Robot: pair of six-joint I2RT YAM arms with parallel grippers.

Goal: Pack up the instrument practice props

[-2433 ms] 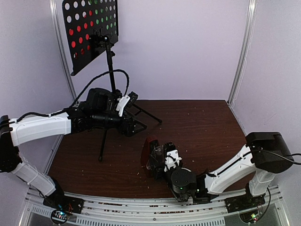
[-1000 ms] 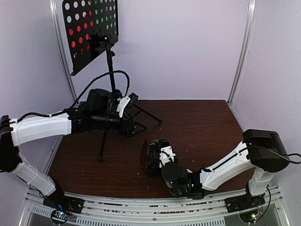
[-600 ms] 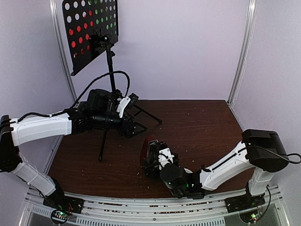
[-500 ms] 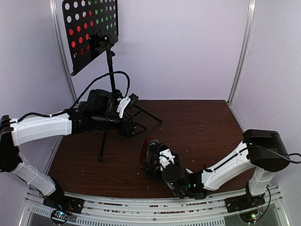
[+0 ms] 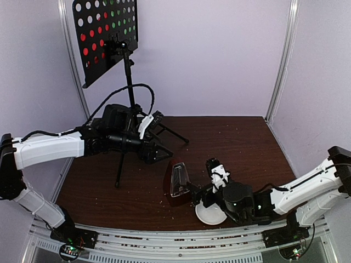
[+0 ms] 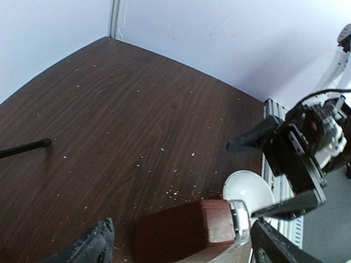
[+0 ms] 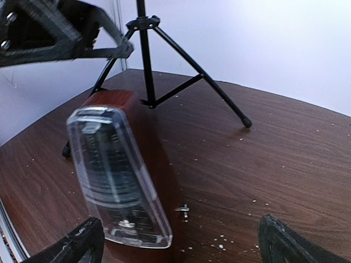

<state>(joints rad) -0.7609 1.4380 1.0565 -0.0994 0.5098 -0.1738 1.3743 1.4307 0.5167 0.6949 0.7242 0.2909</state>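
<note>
Left gripper (image 5: 159, 134) open by stand (image 5: 128, 82), its top edge cropped, sheets (image 5: 83, 37) glimpsed only through holes, right gripper (image 5: 204, 178) open beside metronome (image 5: 176, 183), bowl (image 5: 207, 215) half hidden under arm.

One table (image 5: 236, 142) lies under me. On it I count one music stand (image 5: 129, 76), one metronome (image 5: 176, 183) and one white bowl (image 5: 208, 215). Through the holes of the stand's desk two colours show, so I count two sheets: one red sheet (image 5: 85, 51) and one green sheet (image 5: 112, 13); whether more lie behind them I cannot tell. Of my own parts I count two arms and two grippers, the left gripper (image 5: 162, 136) and the right gripper (image 5: 202, 183), each with two fingers, four in all.
</note>
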